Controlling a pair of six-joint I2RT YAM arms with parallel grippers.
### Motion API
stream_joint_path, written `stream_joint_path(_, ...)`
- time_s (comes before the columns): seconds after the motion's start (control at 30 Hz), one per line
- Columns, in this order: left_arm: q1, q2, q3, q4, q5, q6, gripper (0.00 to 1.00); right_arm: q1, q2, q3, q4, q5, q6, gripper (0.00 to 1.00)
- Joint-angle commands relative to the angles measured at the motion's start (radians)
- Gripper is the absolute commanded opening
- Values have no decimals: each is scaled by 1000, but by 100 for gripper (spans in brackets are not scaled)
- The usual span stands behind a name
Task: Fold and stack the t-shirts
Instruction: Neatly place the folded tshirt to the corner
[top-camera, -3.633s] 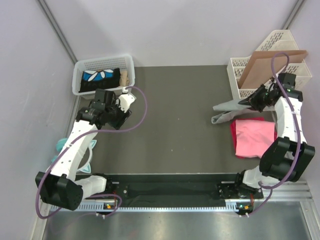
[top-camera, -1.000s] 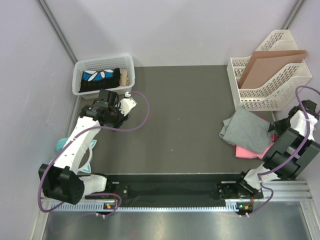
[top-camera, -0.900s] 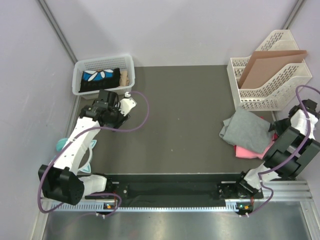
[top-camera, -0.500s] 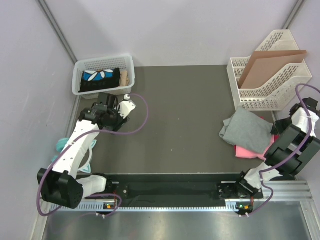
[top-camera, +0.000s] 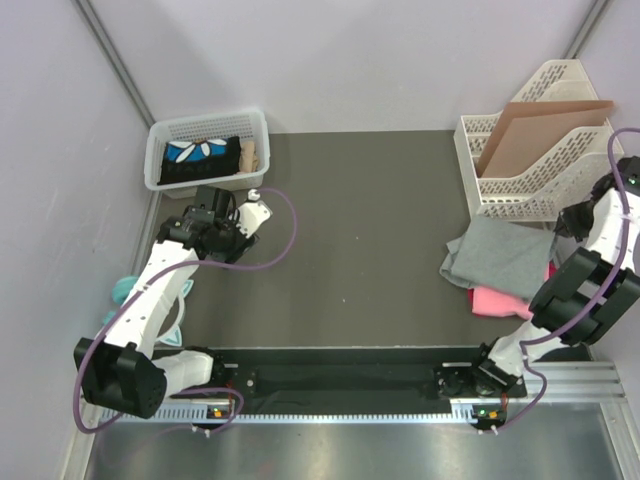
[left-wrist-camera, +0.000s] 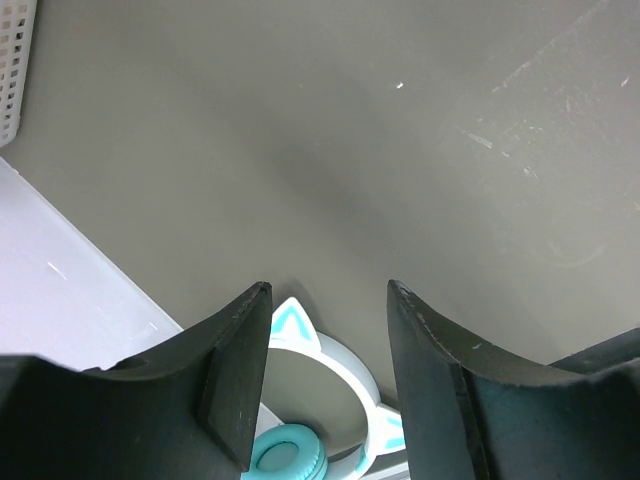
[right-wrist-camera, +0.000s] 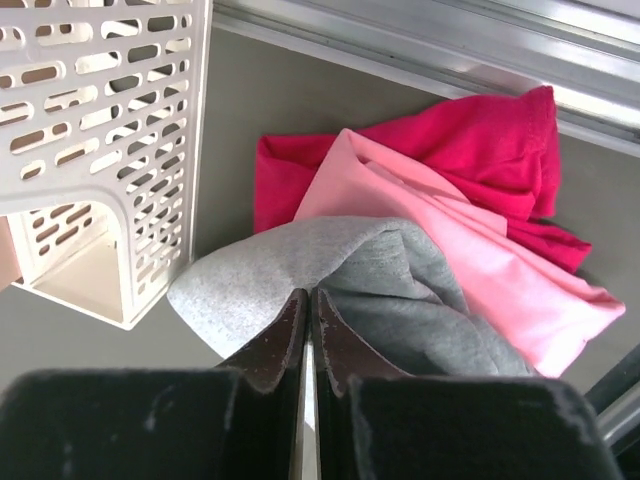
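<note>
A heather grey t-shirt (top-camera: 500, 255) lies crumpled at the table's right side, on top of a bright pink t-shirt (top-camera: 495, 300). In the right wrist view the grey t-shirt (right-wrist-camera: 250, 270) covers the pink one (right-wrist-camera: 500, 270), and a magenta one (right-wrist-camera: 470, 150) lies beyond it. My right gripper (top-camera: 572, 222) is at the grey shirt's right edge. Its jaws (right-wrist-camera: 306, 292) are shut, with grey cloth pinched at their tips. My left gripper (top-camera: 205, 232) hovers at the far left, well away from the shirts. It stands open (left-wrist-camera: 328, 295) and holds nothing.
A white file rack (top-camera: 540, 190) holding a brown cardboard sheet (top-camera: 540, 125) stands just behind the shirts. A white basket (top-camera: 160, 135) of items sits at the back left. Cat-ear headphones (left-wrist-camera: 330, 400) lie below the left gripper by the left wall.
The right gripper closed on the grey shirt's edge and drew it back toward the rack, spreading the cloth rightward. The left gripper has drifted slightly.
</note>
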Motion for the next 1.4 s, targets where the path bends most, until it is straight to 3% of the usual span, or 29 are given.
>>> stream_joint_path(0.0, 3, -22, 7, -3, -11, -2, 55, -4, 18, -20, 94, 34, -17, 1)
stream_joint_path(0.1, 3, -18, 5, 2, -11, 1, 55, -1, -7, -84, 95, 22, -32, 9)
stream_joint_path(0.2, 1, -12, 12, 3, 5, -1, 55, -1, -28, -123, 57, 20, -34, 41)
stream_joint_path(0.37, 1, -8, 15, -3, 12, -8, 55, -4, -137, -60, -23, 167, 7, 53)
stream_joint_path(0.6, 3, -44, -27, 6, -8, 10, 55, 40, -292, 116, -27, 174, 34, 56)
stream_joint_path(0.63, 3, -47, -31, 6, -9, 8, 55, 50, -300, 120, -17, 142, 27, 56)
stream_joint_path(0.77, 3, -48, -36, 16, -21, 5, 56, 105, -263, 29, 114, -221, 6, 57)
stream_joint_path(0.87, 3, -54, -30, 25, -27, -8, 55, 191, -193, -46, 141, -267, -23, 57)
stream_joint_path(0.97, 3, -64, -25, 40, -38, -21, 56, 221, -174, -162, 186, -250, -28, 57)
stream_joint_path(1.07, 3, -58, -24, 42, -46, -19, 56, 211, -183, -271, 212, -126, -9, 56)
stream_joint_path(1.23, 3, -42, -27, 34, -60, -18, 56, 186, -142, -336, 250, 29, -8, 56)
stream_joint_path(1.37, 3, -35, -19, 26, -75, -15, 55, 166, -49, -417, 292, 55, 3, 54)
